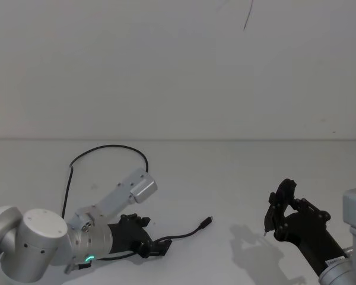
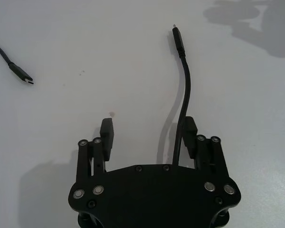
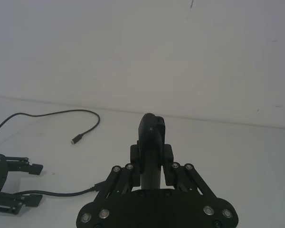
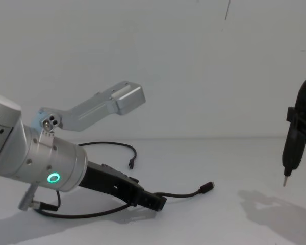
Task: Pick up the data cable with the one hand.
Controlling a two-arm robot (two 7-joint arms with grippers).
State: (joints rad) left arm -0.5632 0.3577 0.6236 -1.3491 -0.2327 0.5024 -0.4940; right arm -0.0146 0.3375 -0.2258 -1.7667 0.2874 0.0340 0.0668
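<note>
Fingers (image 2: 107, 134) of black angular left hand (image 2: 148, 126) wide open around thin black data cable (image 2: 185, 90)
Cable lies on white counter (image 1: 237, 178) between them, just beside one. Right hand (image 3: 152, 154), well apart, clasps slim black pin-tipped tool (image 3: 152, 127).

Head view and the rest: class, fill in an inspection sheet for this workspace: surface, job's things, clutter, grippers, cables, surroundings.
Surface: white table, arm shadows on it.
Job's things: data cable looping across the table, a plug at each end.
Clutter: nothing seen.
Grippers: left gripper low at the table, jaws open, cable running between them, close to one side; right gripper raised, jaws shut on a pen-like tool.
Cables: only the data cable.
Surroundings: plain white wall with a thin dark mark.
</note>
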